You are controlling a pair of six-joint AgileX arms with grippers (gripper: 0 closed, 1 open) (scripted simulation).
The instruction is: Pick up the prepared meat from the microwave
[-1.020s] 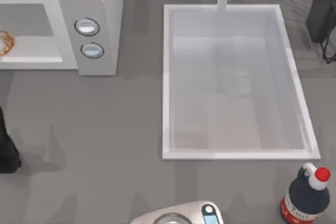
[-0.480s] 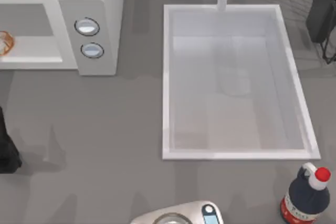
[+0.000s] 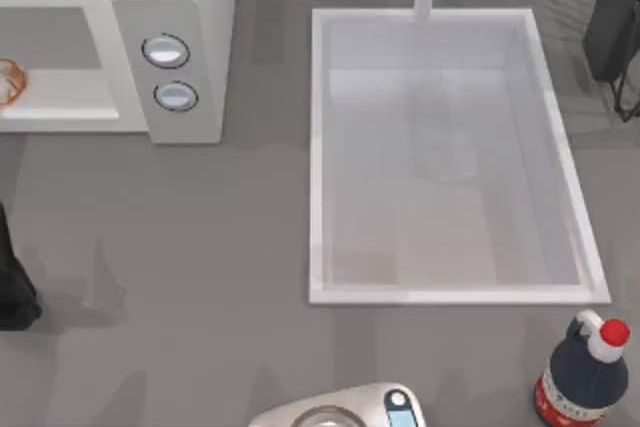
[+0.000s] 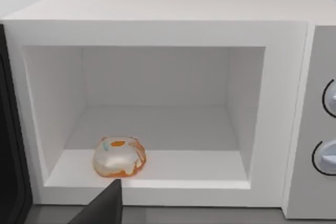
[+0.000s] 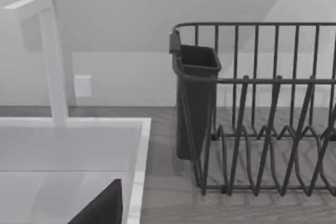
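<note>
Open microwave [image 4: 157, 30] at the table's far left, seen from above and from the left wrist. The meat [image 4: 119, 157] lies on the cavity floor, near the front edge, toward the side away from the knobs [image 3: 166, 51]. The left gripper [image 4: 107, 203] faces the opening, apart from the meat; one dark finger shows, so its spread cannot be told. The right wrist faces the sink [image 5: 73, 150] and dish rack [image 5: 262, 108].
</note>
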